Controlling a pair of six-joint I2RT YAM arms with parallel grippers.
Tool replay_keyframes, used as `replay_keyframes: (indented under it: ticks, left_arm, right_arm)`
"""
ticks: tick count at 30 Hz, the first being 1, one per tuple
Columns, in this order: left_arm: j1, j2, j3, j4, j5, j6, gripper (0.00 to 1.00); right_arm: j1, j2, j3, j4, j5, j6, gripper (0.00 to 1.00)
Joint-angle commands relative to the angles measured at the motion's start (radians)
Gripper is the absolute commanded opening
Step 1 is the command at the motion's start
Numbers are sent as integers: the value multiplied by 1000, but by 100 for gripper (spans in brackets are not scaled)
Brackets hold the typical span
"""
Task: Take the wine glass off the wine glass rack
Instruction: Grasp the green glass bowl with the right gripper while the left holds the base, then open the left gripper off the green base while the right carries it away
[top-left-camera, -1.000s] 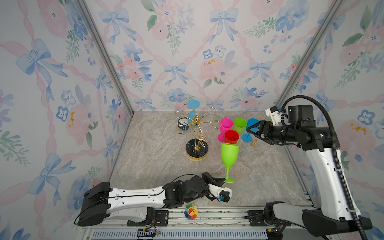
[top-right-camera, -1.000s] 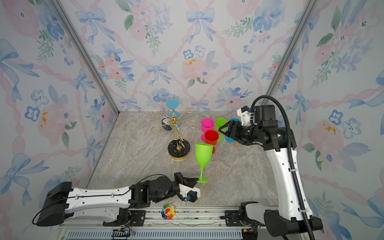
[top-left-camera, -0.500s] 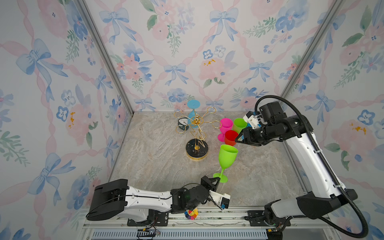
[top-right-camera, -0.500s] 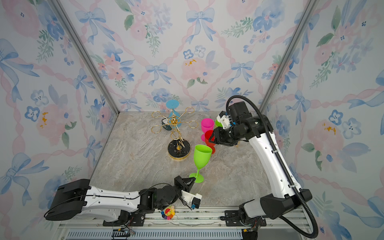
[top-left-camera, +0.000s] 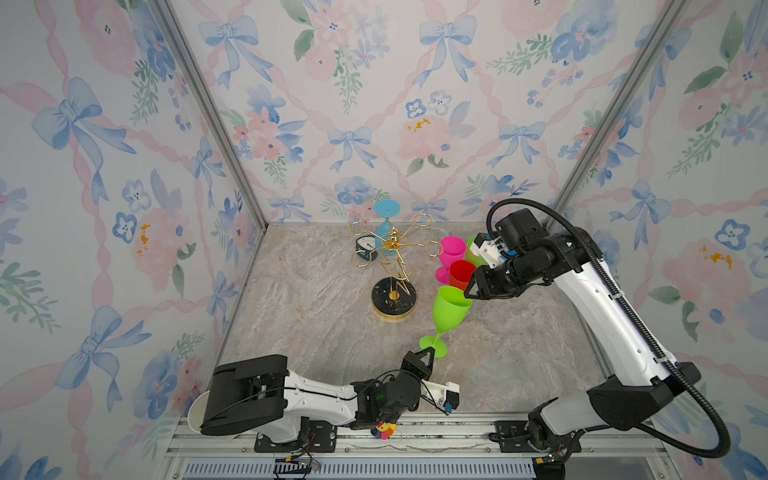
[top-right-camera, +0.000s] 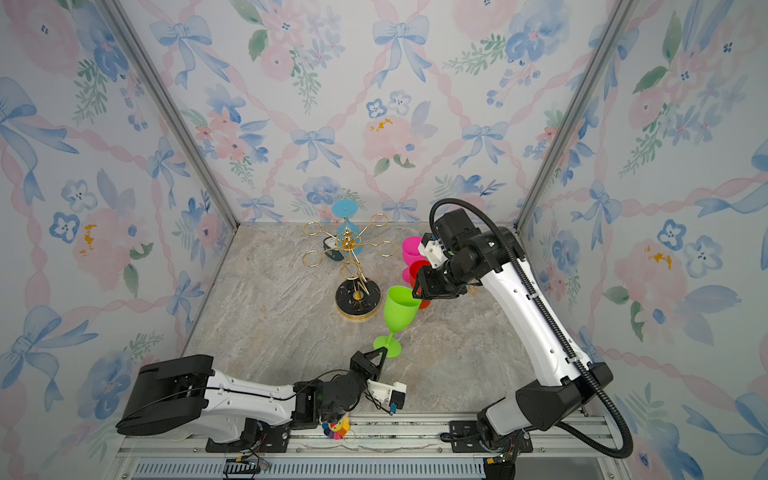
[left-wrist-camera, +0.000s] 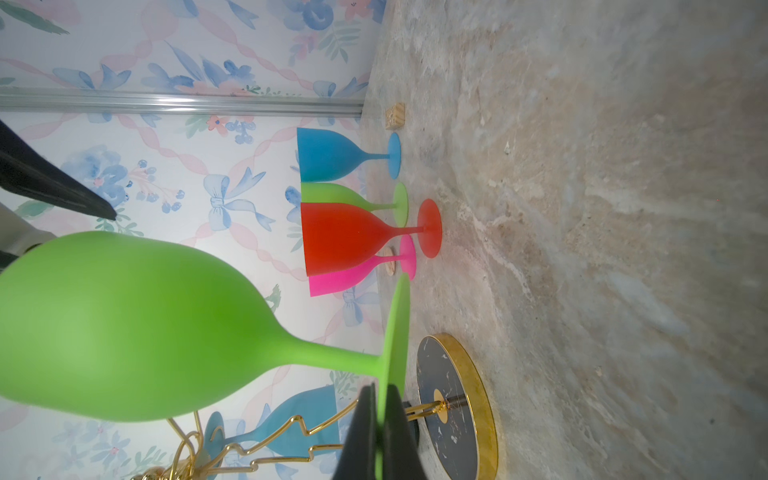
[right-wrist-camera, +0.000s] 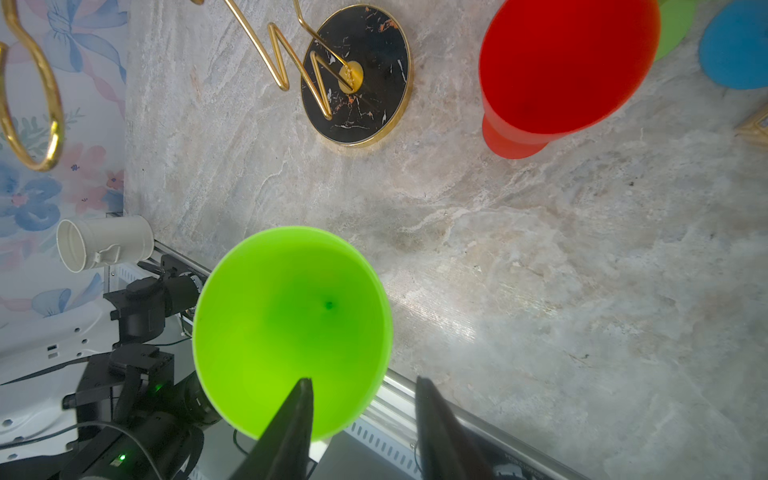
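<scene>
A lime green wine glass leans over the table in front of the wine glass rack. My left gripper is shut on the edge of its round foot. My right gripper is open at the rim of the green bowl, one finger over the inside and one outside. A blue glass hangs upside down on the rack's far side.
Pink, red and green glasses stand close behind my right gripper, with a blue one beyond them. A small clock sits by the rack. A white cup lies at the front left rail.
My right gripper swung in from the right to the green glass's rim and narrowed its jaws. The green glass went from upright to leaning, with my left gripper at its foot.
</scene>
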Motion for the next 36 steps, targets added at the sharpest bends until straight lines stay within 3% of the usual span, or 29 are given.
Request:
replay_keyframes:
  ticks: [1, 14, 31, 36]
  left_arm:
    - [-9, 30, -1, 101, -76, 63, 0]
    - [-12, 56, -10, 201, -124, 124, 0]
    - [-12, 70, -7, 216, -145, 174, 0]
    - [-13, 76, -5, 216, -144, 175, 21]
  right_arm:
    - [7, 14, -32, 30, -13, 5, 41]
    - [5, 9, -107, 118, -78, 41, 33]
    - [-3, -3, -124, 126, -78, 31, 9]
    - [-3, -7, -124, 122, -74, 26, 5]
